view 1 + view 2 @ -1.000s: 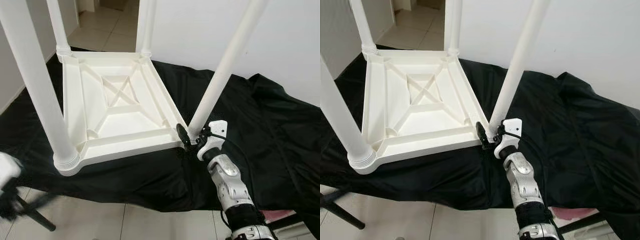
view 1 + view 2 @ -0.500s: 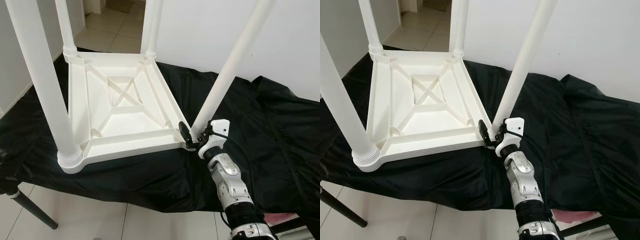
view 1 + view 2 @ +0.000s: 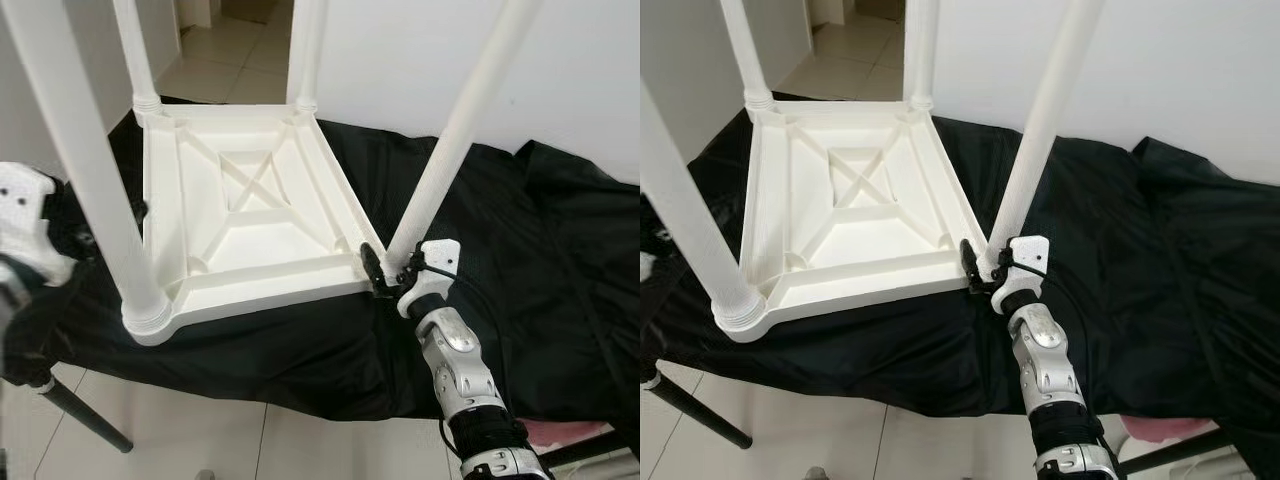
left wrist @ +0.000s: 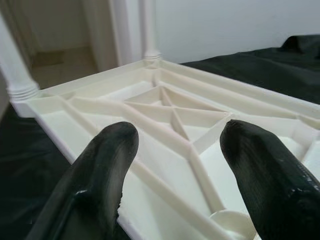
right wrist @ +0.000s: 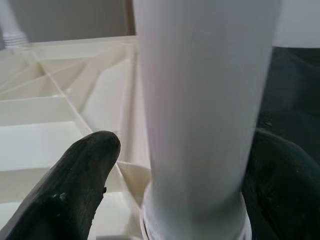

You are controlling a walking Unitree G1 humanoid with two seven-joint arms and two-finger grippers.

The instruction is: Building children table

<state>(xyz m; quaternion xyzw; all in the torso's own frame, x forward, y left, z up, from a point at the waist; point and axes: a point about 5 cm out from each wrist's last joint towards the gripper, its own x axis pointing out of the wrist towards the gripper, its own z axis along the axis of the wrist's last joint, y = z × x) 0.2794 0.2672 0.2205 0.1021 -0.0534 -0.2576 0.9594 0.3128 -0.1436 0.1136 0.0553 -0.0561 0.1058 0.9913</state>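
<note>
- White plastic: our children's table [image 3: 240, 215] lies upside down on a black cloth [image 3: 520, 260], its four legs pointing up.
- Our right hand [image 3: 388, 274] sits at the near right corner, its fingers [image 5: 75, 180] set on either side of the base of the near right leg [image 3: 1035, 140]; we cannot tell whether they press it.
- Our left hand [image 4: 175, 165] is spread, hovering at the table's near left side beside the near left leg [image 3: 85, 160].

A black cloth [image 3: 560, 260] carries the upturned white table [image 3: 250, 215].
</note>
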